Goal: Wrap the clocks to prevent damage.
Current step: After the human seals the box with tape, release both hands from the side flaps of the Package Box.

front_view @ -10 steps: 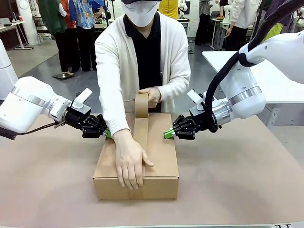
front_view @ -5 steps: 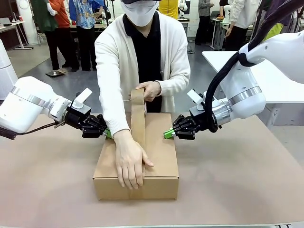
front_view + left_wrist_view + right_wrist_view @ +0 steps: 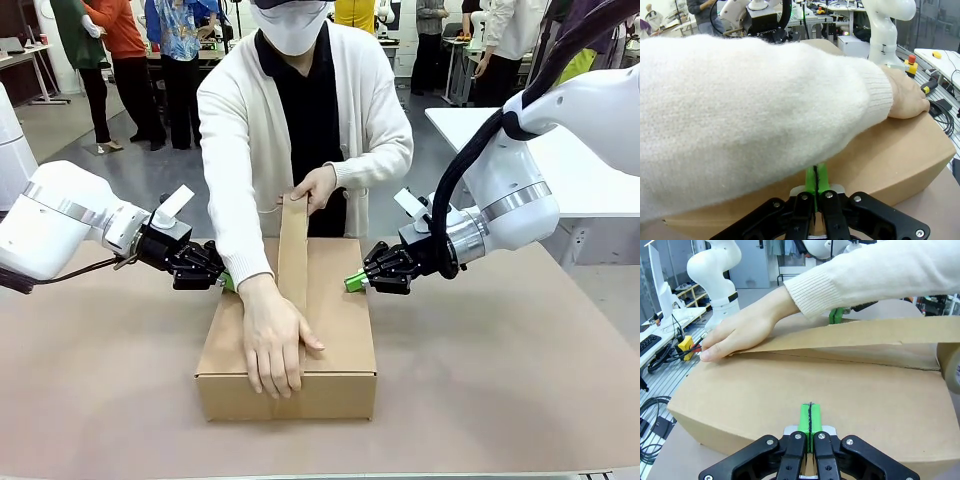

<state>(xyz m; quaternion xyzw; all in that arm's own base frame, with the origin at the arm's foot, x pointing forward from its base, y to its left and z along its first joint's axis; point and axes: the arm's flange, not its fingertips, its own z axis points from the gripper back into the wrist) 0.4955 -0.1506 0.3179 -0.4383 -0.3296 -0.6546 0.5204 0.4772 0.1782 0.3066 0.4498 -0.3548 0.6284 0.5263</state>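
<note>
While the cardboard box (image 3: 300,330) sits in the middle of the brown table (image 3: 500,380), both grippers bear on it from opposite sides. A strip of brown packing tape (image 3: 293,250) runs up from the box's top along its middle line toward the person, rising off the far edge. One hand (image 3: 275,345) of the person lies flat over the tape at the near end of the box top, fingers hanging over the front edge; the other hand (image 3: 316,187) holds the tape's raised far end above the box. On the box's top near its left edge, the left gripper (image 3: 228,281) has its jaws fully closed with nothing between them, green pads (image 3: 816,178) pressed together and their tips touching the cardboard, under the person's white sleeve (image 3: 755,115). Near the opposite edge, the right gripper (image 3: 352,282) is likewise closed and empty, its paired green pads (image 3: 810,419) meeting the cardboard on top, just inside that edge.
</note>
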